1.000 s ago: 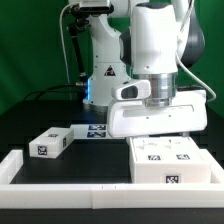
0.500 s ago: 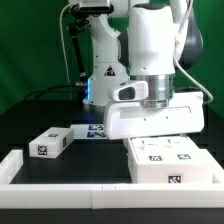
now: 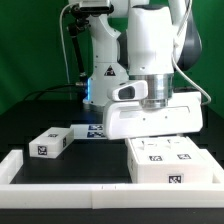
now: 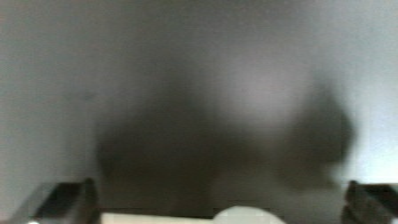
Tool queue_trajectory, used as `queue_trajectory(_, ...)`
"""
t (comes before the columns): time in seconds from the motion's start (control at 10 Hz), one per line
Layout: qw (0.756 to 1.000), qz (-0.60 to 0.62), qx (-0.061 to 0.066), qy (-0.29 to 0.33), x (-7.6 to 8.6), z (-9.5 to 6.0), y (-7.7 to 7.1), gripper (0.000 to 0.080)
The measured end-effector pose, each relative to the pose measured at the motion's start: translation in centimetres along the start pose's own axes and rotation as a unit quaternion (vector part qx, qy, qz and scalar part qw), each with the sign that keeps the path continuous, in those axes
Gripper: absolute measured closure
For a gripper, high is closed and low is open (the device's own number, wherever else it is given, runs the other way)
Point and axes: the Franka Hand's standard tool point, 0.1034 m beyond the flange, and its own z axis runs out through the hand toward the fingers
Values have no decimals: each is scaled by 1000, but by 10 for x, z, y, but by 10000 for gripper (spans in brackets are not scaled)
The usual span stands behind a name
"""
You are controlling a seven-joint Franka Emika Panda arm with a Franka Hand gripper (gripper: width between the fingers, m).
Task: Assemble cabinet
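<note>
The cabinet's big white box (image 3: 172, 160) lies at the exterior view's right, with square tags on its top and front. My gripper (image 3: 155, 137) hangs right over its back edge, and the box hides the fingertips there. In the wrist view the gripper (image 4: 217, 206) is open. Its dark fingers (image 4: 64, 200) stand far apart at the two sides, with a blurred white surface (image 4: 196, 80) close in front. I cannot tell whether the fingers touch the box. A smaller white tagged block (image 3: 50, 142) lies apart at the exterior view's left.
The marker board (image 3: 95, 129) lies flat behind the small block, near the robot base. A low white border rail (image 3: 60, 185) runs along the front and up the left side. A green backdrop stands behind the black table.
The hand has shifted slightly toward the exterior view's left, and the big box's left edge sits a little further left than one second ago. Only the hand has moved a little and begun to close since half a second ago.
</note>
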Motion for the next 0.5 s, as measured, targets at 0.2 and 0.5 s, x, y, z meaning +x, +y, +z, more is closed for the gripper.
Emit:
queue_trajectory(0.2,1000,-1,0,-1,0,0,-1,406)
queue_trajectory(0.5,1000,-3,0,-1,-1,0,-1,593)
